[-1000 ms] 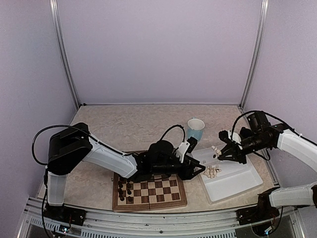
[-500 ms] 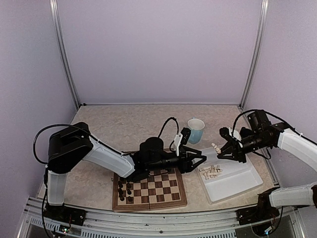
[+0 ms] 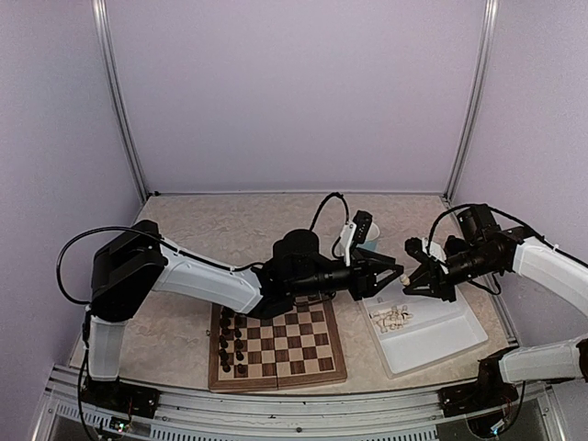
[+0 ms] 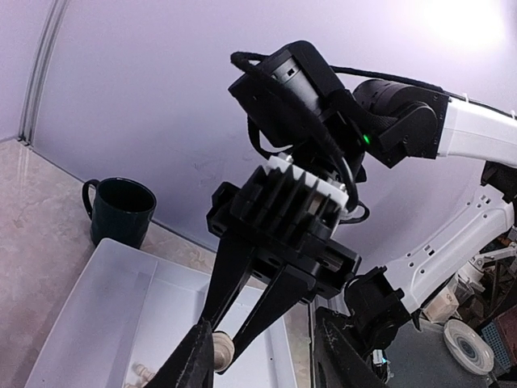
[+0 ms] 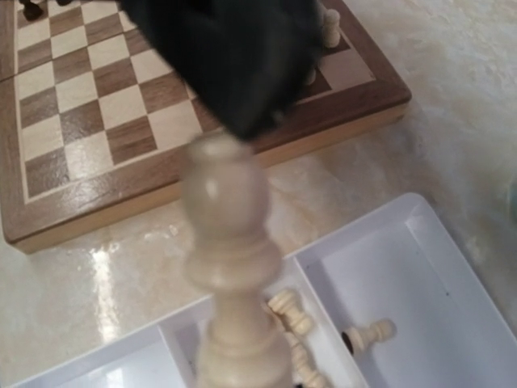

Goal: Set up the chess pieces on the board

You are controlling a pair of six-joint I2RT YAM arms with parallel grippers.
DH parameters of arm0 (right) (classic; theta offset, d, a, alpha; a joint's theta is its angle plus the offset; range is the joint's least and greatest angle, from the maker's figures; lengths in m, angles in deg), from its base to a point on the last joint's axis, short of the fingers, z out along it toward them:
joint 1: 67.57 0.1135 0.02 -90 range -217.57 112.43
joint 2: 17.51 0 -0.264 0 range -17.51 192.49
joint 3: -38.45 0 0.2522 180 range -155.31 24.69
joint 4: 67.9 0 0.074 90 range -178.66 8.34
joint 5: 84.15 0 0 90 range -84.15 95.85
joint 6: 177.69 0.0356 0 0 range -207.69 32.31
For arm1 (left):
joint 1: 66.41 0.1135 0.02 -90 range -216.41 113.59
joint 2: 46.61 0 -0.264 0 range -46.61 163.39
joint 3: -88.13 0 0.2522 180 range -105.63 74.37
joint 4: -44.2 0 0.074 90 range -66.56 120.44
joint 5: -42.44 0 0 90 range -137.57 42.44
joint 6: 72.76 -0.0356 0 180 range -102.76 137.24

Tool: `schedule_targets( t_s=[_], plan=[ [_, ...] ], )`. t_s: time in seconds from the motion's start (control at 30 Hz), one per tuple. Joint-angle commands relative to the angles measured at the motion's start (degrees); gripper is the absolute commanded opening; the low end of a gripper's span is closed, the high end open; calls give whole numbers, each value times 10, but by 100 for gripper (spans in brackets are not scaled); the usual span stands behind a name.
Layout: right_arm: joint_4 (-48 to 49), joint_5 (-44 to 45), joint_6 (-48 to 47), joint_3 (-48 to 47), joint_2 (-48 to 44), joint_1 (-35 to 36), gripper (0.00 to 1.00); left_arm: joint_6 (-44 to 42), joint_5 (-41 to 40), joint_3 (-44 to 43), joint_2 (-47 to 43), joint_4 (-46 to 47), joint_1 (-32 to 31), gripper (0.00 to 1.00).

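The board (image 3: pixel 292 347) lies at the front with dark pieces (image 3: pixel 230 338) along its left side. A cream chess piece (image 3: pixel 401 275) hangs in the air above the white tray (image 3: pixel 439 342), and my right gripper (image 3: pixel 411 280) is shut on it. My left gripper (image 3: pixel 393 272) reaches right and meets it. In the left wrist view its jaws (image 4: pixel 262 343) stand apart, with the piece (image 4: pixel 222 352) against the left finger (image 4: pixel 192 364). In the right wrist view the held piece (image 5: pixel 230 267) fills the middle. Loose cream pieces (image 5: pixel 292 317) lie in the tray below.
A light blue mug (image 3: pixel 369 235) stands behind the left gripper, at the tray's far corner. A heap of cream pieces (image 3: pixel 390 317) lies at the tray's left end. A few cream pieces (image 5: pixel 327 28) stand at the board's edge. Purple walls enclose the table.
My left arm has risen from low over the tray's left edge and reached right to the piece in my right gripper. Its jaws have narrowed a little. The right arm has barely moved.
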Motion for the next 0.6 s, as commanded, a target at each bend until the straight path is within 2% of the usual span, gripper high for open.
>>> schedule_targets(
  t_s=[0.0,0.3,0.43,0.57],
  plan=[
    [0,1,-3,0,-4,6,10,5,1,-34,27,-45,-2,41],
    [1,-5,-3,6,-7,7,10,5,-43,-51,38,-86,-4,44],
    [2,-6,-1,8,-6,8,10,4,-48,-33,29,-67,-4,45],
    [4,-4,1,10,-6,8,10,4,-21,-11,20,-24,-5,45]
  ],
)
